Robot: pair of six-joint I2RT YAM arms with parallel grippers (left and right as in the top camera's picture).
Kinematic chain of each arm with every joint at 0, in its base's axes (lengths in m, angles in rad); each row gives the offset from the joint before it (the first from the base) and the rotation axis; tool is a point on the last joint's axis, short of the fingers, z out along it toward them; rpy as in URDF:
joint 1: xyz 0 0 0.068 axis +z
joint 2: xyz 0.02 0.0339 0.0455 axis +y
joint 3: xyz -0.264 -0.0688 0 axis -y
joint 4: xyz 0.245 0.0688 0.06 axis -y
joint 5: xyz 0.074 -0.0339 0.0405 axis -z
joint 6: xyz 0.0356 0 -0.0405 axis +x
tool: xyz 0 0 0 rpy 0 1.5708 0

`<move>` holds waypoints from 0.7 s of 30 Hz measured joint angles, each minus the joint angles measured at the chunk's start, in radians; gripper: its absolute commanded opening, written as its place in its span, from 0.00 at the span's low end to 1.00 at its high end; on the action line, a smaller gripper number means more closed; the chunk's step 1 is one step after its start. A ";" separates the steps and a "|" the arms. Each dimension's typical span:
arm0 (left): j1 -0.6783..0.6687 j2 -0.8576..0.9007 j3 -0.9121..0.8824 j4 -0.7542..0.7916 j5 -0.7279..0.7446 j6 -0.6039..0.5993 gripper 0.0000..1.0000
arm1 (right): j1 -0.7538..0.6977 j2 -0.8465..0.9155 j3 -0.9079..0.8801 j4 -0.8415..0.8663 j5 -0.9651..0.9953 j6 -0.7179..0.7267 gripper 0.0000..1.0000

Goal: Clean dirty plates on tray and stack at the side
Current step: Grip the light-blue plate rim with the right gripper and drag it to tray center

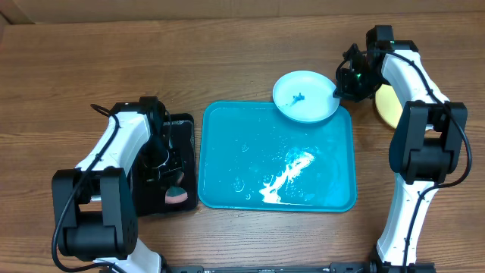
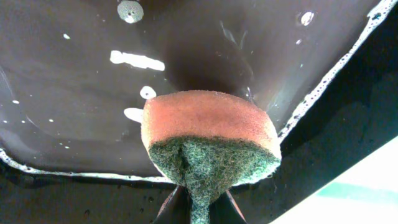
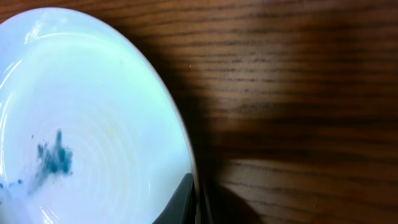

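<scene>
The turquoise tray [image 1: 227,163] lies mid-table, wet with white foam and holding no plates. A light blue plate [image 1: 305,96] with a dark teal smear sits over the tray's far right corner. My right gripper [image 1: 342,82] is shut on this plate's right rim; the right wrist view shows the plate [image 3: 81,112] and a finger pinching its edge [image 3: 194,202]. A pale yellow-green plate [image 1: 386,106] lies on the table to the right, mostly hidden by the right arm. My left gripper [image 1: 171,180] is shut on an orange and green sponge [image 2: 208,140] over the black tray.
The small black tray [image 1: 186,133] stands left of the turquoise tray; its wet floor [image 2: 74,106] fills the left wrist view. Bare wooden table [image 3: 298,93] lies to the right of the blue plate.
</scene>
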 measured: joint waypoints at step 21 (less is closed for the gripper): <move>0.000 0.000 0.000 0.046 0.000 0.000 0.04 | 0.278 -0.320 -0.049 -0.195 0.275 0.152 0.04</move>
